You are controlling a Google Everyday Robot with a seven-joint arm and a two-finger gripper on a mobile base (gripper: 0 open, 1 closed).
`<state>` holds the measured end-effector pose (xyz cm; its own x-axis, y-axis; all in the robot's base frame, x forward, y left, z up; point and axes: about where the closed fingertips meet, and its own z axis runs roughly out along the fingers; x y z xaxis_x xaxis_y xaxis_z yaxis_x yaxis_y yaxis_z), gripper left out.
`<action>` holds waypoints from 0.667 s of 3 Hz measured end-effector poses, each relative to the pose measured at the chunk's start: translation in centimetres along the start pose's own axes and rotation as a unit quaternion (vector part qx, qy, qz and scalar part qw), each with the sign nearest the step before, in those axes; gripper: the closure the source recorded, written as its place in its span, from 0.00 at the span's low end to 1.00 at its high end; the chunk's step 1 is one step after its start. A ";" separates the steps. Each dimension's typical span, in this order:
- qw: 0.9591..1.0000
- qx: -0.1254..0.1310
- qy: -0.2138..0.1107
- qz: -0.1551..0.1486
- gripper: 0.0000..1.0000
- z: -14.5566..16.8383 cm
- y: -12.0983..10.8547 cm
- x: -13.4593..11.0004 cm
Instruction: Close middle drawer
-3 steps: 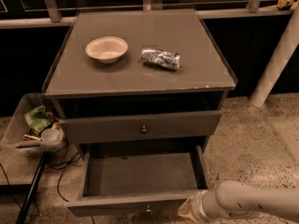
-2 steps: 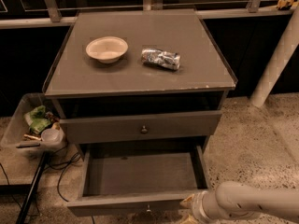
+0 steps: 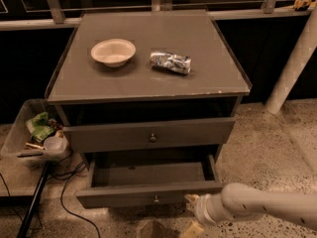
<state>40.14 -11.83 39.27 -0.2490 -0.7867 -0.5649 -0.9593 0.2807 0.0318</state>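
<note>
As the middle drawer (image 3: 143,200) stands pulled well out of the grey cabinet (image 3: 74,138), we log it as open. It is the second tier, low and near the floor (image 3: 257,148). We note it as wide, shallow and dark grey, with a narrow front and a small round knob (image 3: 156,199) at the centre of that front. Its inside shows a bare flat bottom, and both side walls are in view. Above it sits the top drawer (image 3: 198,132), taller in the front, with a top knob (image 3: 152,138).

We find no writing we can read; any print on the wrapper (image 3: 171,62) is too small to tell.

The arm (image 3: 267,209) is pale and tube-like. It enters low from the right edge, lies nearly level and points left toward the drawer front. The gripper (image 3: 192,214) sits at its left end, just beside the right end of the middle drawer's front and slightly below it. One yellowish fingertip (image 3: 190,198) is up against the lower edge of that front; the other is lower, near the floor. We read the gripper as spread wide, holding nothing.

On the worktop (image 3: 148,88) a pale bowl (image 3: 113,51) sits left of centre, and the crumpled silver wrapper lies near it on the right, not touching. Left of the cabinet we see a clear bin (image 3: 15,133) of clutter, with cables (image 3: 69,182) on the speckled floor. A white post (image 3: 292,68) leans at the right.
</note>
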 end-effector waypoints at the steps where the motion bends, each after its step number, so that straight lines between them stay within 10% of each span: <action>1: 0.998 -0.001 -0.041 -0.041 0.42 1.3 -4.5 -2.6; 2: 0.995 0.007 -0.075 -0.061 0.65 1.0 -8.7 -3.2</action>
<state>49.39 -11.18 40.03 -0.1063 -0.7246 -0.6809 -0.9790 0.1961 -0.0558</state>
